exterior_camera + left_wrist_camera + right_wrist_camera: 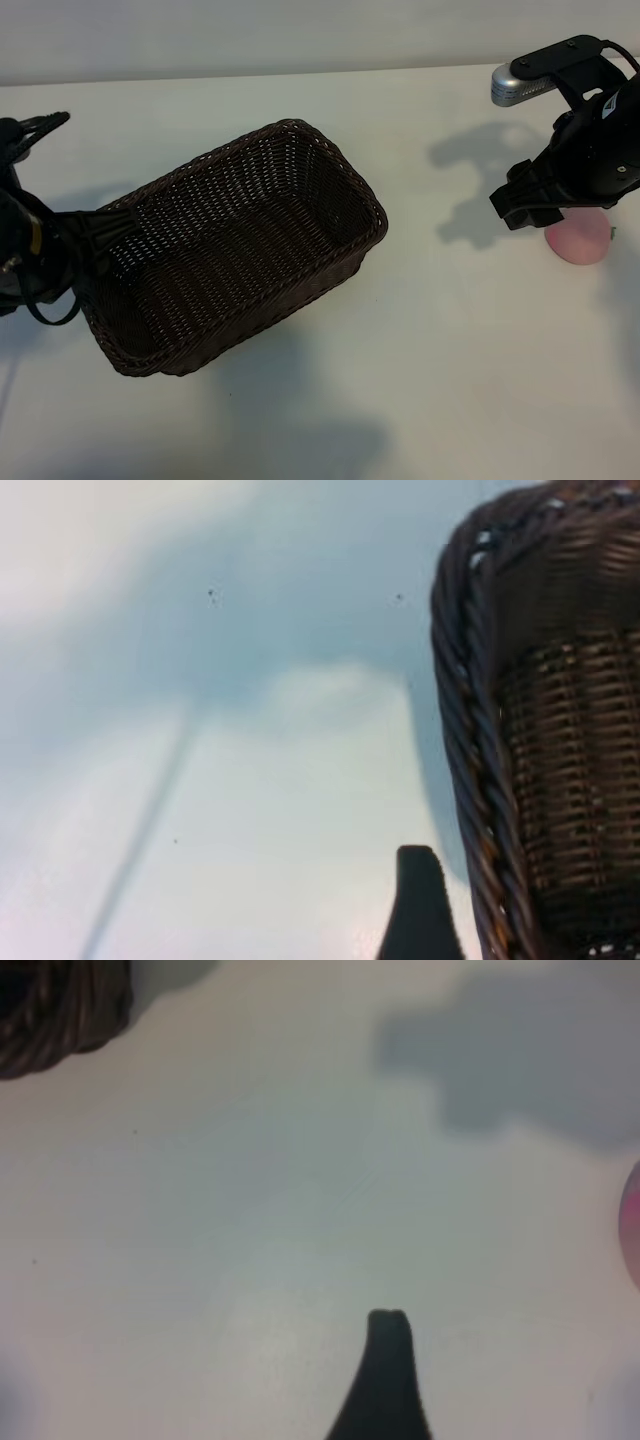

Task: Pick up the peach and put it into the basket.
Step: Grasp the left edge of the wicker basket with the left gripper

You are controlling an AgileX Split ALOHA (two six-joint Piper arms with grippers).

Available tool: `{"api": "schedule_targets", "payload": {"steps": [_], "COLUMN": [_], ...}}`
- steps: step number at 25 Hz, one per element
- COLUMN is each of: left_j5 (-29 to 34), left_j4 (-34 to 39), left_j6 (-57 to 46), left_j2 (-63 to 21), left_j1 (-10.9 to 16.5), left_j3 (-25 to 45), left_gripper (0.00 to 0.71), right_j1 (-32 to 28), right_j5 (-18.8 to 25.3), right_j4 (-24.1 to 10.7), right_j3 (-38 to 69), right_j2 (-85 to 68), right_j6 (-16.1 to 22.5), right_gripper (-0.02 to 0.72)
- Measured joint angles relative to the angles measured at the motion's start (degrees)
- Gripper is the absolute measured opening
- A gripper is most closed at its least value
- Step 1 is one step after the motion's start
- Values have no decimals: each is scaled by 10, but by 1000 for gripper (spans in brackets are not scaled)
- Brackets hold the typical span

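Note:
The dark brown woven basket lies slantwise left of the table's middle. The pale pink peach rests on the table at the far right, its top partly hidden under my right arm. My right gripper hangs open just left of the peach and above it, with nothing held. In the right wrist view only one dark fingertip shows, and the peach is a sliver at the picture's edge. My left gripper is at the basket's left end. One of its fingertips stands just outside the braided rim, a small gap between them.
The white table stretches between basket and peach. A corner of the basket shows far off in the right wrist view. The arms' shadows fall on the table by the right arm and in front of the basket.

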Motion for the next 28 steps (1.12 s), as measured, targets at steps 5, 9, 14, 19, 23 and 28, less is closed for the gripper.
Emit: {"api": "schedule_targets", "payload": {"steps": [5, 9, 14, 19, 23, 28], "left_j5": [-19, -40, -67, -133, -171, -197], "left_j4": [5, 6, 10, -54, -110, -123], "left_j6": [-36, -59, -73, -1, 82, 113], "left_j2": [15, 24, 24, 24, 27, 46], "left_j1": [0, 0, 22, 93, 140, 160], "left_j3": [5, 26, 53, 74, 79, 79], "left_gripper": [530, 530, 530, 530, 530, 530], "right_j1": [0, 0, 0, 0, 0, 0], "right_j5": [1, 1, 1, 3, 3, 3], "right_j4": [7, 9, 9, 9, 9, 10], "right_j3": [0, 0, 0, 0, 0, 0], "right_j2": [0, 0, 0, 0, 0, 0], "right_j6": [0, 0, 0, 0, 0, 0], "right_gripper": [595, 595, 595, 595, 595, 595]}}
